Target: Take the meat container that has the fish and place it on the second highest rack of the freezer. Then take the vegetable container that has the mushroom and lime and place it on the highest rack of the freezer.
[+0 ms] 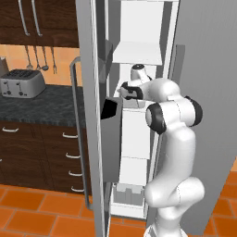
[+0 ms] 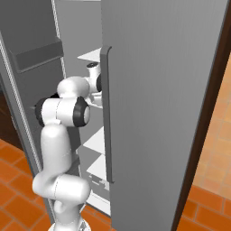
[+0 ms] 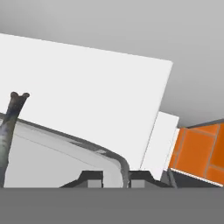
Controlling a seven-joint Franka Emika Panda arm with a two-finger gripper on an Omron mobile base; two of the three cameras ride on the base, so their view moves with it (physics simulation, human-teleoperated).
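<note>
Your end effector [image 3: 113,178] is pinched down narrow on the rim of the meat container [image 3: 57,162], its two dark fingertips [image 3: 91,178] sitting either side of the thin grey edge at the tray's corner; holding by the rim like that is probably what lets you carry the tray flat without touching what lies in it. In the hand view the fish [image 3: 9,127] lies inside the white tray at the far left, its dark forked tail sticking up above the rim. Beyond the tray a broad white surface takes up most of that view, a shelf or an inner wall of the freezer [image 1: 88,92]; you cannot tell which from here. A strip of orange floor [image 3: 199,151] shows at the right edge. Looking out from the base, your arm [image 1: 173,115] is bent at the elbow and reaches in through the open door, with the wrist up among the upper white shelves, about level with the second highest rack [image 1: 134,104] and under the highest rack [image 1: 136,53]. That height suits the first half of your job, so you seem to be mid-placement, with the tray not yet let go. To the left, a toaster [image 1: 21,83] stands on the dark worktop [image 1: 46,106], well apart from all this.
</note>
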